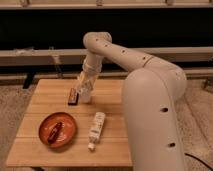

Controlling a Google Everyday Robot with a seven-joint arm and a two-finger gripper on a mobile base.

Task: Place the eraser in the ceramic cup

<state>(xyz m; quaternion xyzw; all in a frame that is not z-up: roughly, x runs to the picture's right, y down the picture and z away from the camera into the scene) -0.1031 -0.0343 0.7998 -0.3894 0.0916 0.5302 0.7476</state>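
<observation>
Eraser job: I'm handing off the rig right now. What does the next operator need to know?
Pincer: down at the far part of the wooden table, right above the ceramic cup.
Eraser: on the table close beside the cup, not inside it.
Elsewhere: an orange bowl holding a dark red oblong thing, and a white bottle lying on its side, both nearer the camera.
Done: nothing that shows.
Left: pick up the eraser and drop it in the cup.
</observation>
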